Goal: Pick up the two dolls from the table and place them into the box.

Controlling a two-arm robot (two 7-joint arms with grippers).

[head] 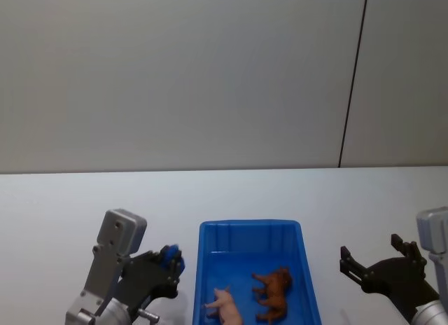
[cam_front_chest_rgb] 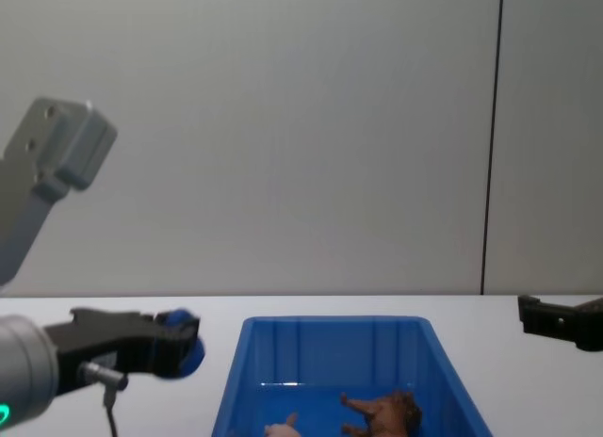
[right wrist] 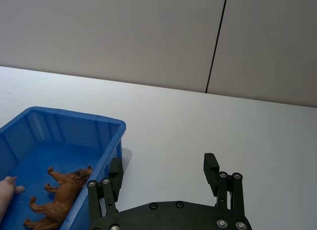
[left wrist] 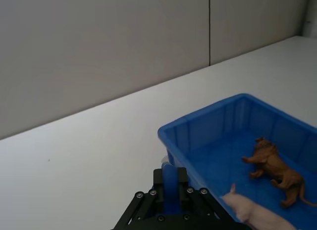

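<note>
Two dolls lie inside the blue box (head: pixel 306 269) at bottom centre of the head view: a shaggy brown animal (head: pixel 273 293) and a smooth pale pink one (head: pixel 226 307), close together. White table (head: pixel 63 206) surrounds it. Left gripper (head: pixel 170 263), lower left, is nearly closed, holding a blue object; right gripper (right wrist: pixel 165 171), lower right, is spread wide, empty.
</note>
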